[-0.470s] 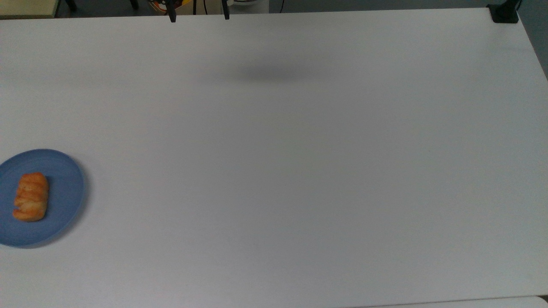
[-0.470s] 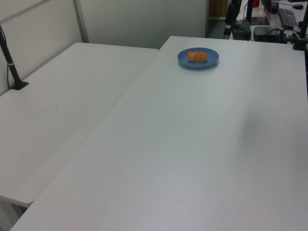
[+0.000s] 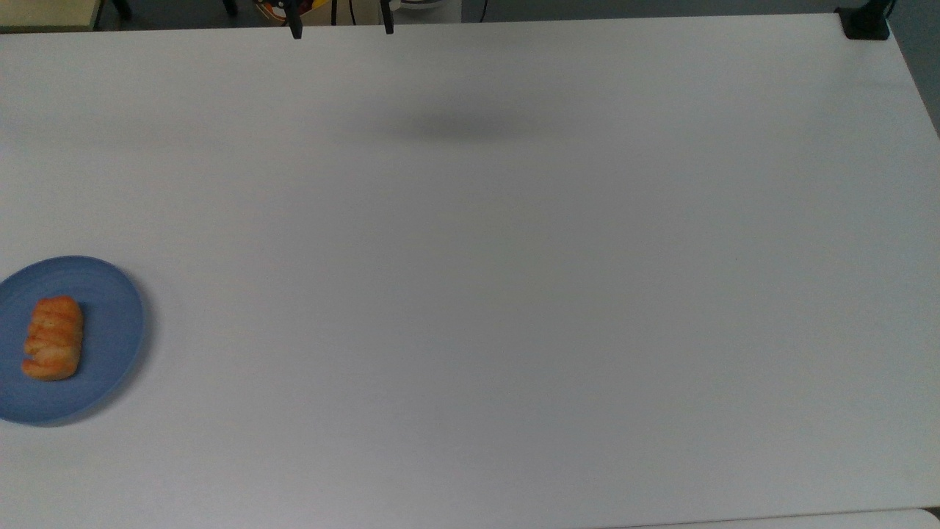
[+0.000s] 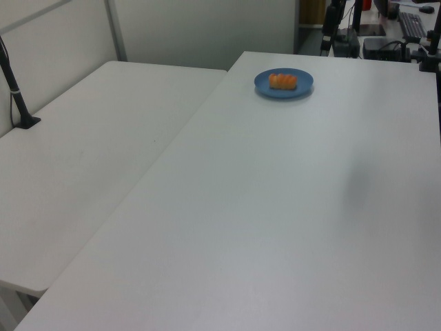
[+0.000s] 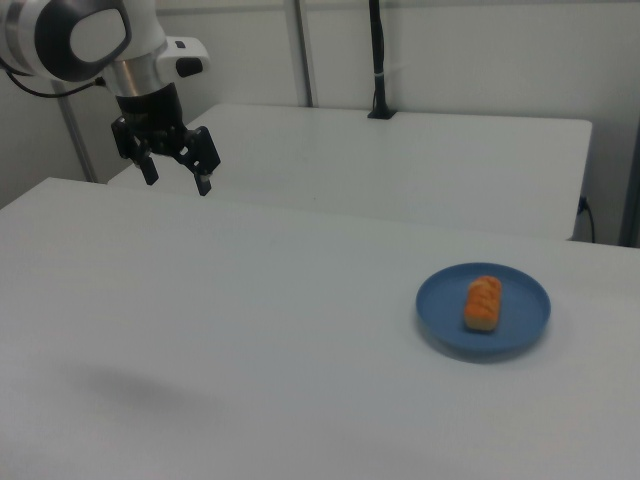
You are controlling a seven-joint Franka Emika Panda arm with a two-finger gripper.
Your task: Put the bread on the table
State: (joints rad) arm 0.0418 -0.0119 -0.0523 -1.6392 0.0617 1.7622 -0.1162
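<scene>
The arm is a glossy white, rounded casing with a dark grey ring around a pale circular joint cap at the right view's upper left. A short white flange with a small dark mark juts from the wrist. Below it sits a black gripper with two blocky black fingers, spread apart. In the top view, two slim black finger tips show at the far edge.

Gripper raised high — fingers spread
Pointing downward, empty, hanging from the white arm
</scene>
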